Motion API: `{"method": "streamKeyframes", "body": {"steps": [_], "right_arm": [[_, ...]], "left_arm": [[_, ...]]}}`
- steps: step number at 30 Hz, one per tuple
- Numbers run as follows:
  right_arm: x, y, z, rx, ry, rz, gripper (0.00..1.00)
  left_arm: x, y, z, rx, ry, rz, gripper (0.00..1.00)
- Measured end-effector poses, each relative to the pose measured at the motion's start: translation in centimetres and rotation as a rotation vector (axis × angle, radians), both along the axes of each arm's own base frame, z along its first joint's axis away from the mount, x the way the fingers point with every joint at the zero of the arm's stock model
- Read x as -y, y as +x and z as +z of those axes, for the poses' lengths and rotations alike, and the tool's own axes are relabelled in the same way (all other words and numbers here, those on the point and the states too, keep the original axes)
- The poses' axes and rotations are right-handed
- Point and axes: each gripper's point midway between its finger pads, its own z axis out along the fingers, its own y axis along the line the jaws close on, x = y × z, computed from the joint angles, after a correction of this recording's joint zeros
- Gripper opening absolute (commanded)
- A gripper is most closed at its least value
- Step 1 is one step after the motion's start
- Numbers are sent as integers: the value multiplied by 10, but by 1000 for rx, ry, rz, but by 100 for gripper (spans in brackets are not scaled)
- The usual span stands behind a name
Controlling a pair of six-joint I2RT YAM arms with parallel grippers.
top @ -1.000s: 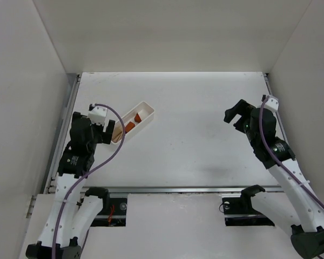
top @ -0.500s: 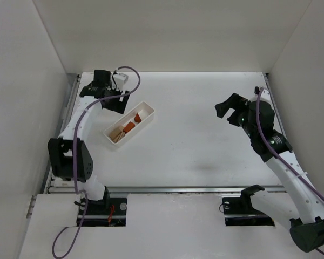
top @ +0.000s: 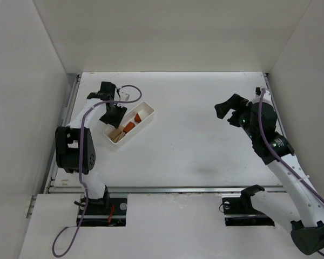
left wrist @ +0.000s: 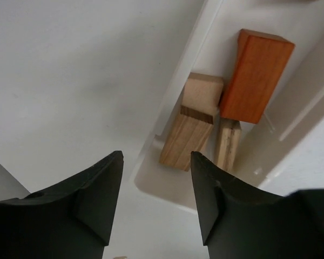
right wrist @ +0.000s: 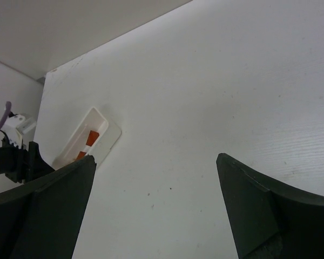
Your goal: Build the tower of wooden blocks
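White matte table (top: 205, 124). One long white oblong tray (top: 145, 109) sits flat on it, left half, toward the far side, lying diagonally from near-left to far-right. Faint grey smudge (top: 210, 170) on the surface, near side, right of centre.

Arms: two, the left arm (top: 73, 154) and the right arm (top: 272, 143).
Pincers: two, one per arm, the left pincer (left wrist: 156, 162) and the right pincer (right wrist: 156, 162), each with two dark fingers.
Desk: one white desk (top: 194, 135).
Trays: one long white tray (top: 147, 106).
Orange-red pieces: two in the tray, a far orange-red piece (top: 138, 116) and a middle orange-red piece (top: 129, 127).
Tan wooden blocks: at least two, a grained tan block (left wrist: 186, 137) and a thin tan block (left wrist: 227, 144). A pale tan face (left wrist: 204, 90) may be a third block or part of the grained one; cannot tell.
Purple cables: two, a left purple cable (top: 132, 86) and a right purple cable (top: 261, 129).
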Motion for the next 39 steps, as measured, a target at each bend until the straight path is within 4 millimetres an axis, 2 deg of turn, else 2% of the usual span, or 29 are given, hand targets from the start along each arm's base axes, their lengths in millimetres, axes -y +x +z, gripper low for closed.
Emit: {"method": "streamKeyframes", "body": {"steps": [2, 5, 6, 7, 13, 20, 22, 24, 31, 33, 35, 37, 39], "right_arm": [[0, 0, 1, 2, 1, 1, 100], [-1, -2, 1, 5, 2, 4, 100], [-1, -2, 1, 6, 2, 5, 100], [-1, -3, 2, 8, 3, 7, 100], [0, -5, 4, 15, 4, 4, 100], [2, -8, 9, 32, 11, -1, 100], [2, -8, 10, 33, 12, -1, 100], [2, -8, 10, 33, 12, -2, 100], [-2, -6, 5, 18, 9, 6, 100], [-4, -5, 3, 11, 7, 12, 100], [-5, -5, 0, 6, 5, 15, 100], [-5, -5, -1, 2, 3, 15, 100], [-5, -5, -1, 3, 3, 13, 100]], "left_arm": [[-3, -2, -11, -20, 15, 5, 43], [-9, -5, -25, -46, 40, 17, 29], [-11, -6, -28, -48, 52, 20, 28], [-12, -5, -31, -46, 57, 22, 26], [-18, -2, -34, -32, 87, 23, 0], [-20, 2, -30, -4, 94, 53, 0], [-24, 9, -23, 45, 131, 64, 0], [-34, 20, -7, 134, 201, 80, 0], [-68, 64, 81, 499, 464, 117, 0], [-74, 68, 101, 568, 541, 109, 0], [-74, 65, 109, 609, 610, 84, 0], [-64, 64, 111, 641, 657, 29, 0], [-50, 61, 104, 643, 691, -50, 0]]}}
